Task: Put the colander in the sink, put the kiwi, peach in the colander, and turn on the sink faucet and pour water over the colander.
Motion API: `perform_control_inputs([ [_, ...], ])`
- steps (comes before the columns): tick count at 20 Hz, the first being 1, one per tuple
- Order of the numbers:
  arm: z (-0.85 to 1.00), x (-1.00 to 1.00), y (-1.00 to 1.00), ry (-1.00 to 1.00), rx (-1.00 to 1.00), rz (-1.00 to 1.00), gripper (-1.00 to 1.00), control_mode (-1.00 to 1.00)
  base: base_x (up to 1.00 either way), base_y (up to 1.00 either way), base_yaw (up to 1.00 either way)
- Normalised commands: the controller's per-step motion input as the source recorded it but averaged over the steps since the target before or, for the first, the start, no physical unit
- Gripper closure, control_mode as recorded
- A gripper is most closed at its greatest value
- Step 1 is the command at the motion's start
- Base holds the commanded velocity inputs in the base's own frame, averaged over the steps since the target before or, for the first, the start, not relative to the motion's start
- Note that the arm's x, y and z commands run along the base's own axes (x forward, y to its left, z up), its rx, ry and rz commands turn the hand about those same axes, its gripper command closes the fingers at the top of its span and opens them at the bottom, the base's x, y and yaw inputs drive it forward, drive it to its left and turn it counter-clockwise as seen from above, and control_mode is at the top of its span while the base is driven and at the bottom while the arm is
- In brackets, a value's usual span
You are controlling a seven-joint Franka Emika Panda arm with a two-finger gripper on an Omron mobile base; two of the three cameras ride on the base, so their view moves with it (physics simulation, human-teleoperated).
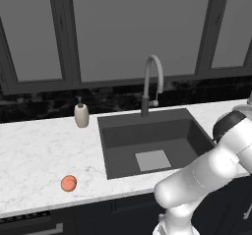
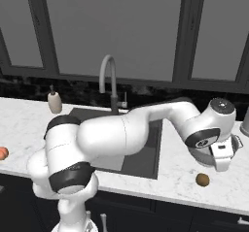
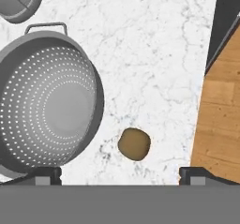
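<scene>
The hand (image 3: 120, 175) hovers with fingers spread wide, gripping nothing, above the colander (image 3: 47, 106) on the counter (image 3: 150, 54) right of the sink (image 2: 146, 134); the kiwi (image 3: 134, 144) lies beside the colander.

One colander (image 3: 49, 108), one kiwi (image 3: 134, 144), one peach (image 1: 68, 183), one sink (image 1: 147, 131), one faucet (image 1: 150, 84), one soap dispenser (image 1: 81, 114).
</scene>
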Motion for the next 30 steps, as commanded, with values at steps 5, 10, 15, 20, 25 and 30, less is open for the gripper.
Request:
perform_control_inputs([
  [5, -0.40, 0.44, -0.39, 0.06, 0.07, 0.00, -1.00, -1.00, 0.00, 0.00, 0.00],
  [10, -0.38, 0.44, -0.37, 0.07, 0.05, 0.00, -1.00, -1.00, 0.00, 0.00, 0.00],
  [15, -0.31, 0.41, -0.40, 0.04, 0.06, 0.00, -1.00, -1.00, 0.00, 0.00, 0.00],
  [20, -0.33, 0.39, -0.29, 0.01, 0.04, 0.00, -1.00, -1.00, 0.00, 0.00, 0.00],
  [25, -0.42, 0.16, -0.08, 0.00, 0.00, 0.00, 1.00, -1.00, 0.00, 0.00, 0.00],
  [30, -0.56, 0.00, 0.07, 0.00, -0.01, 0.00, 1.00, -1.00, 0.00, 0.00, 0.00],
])
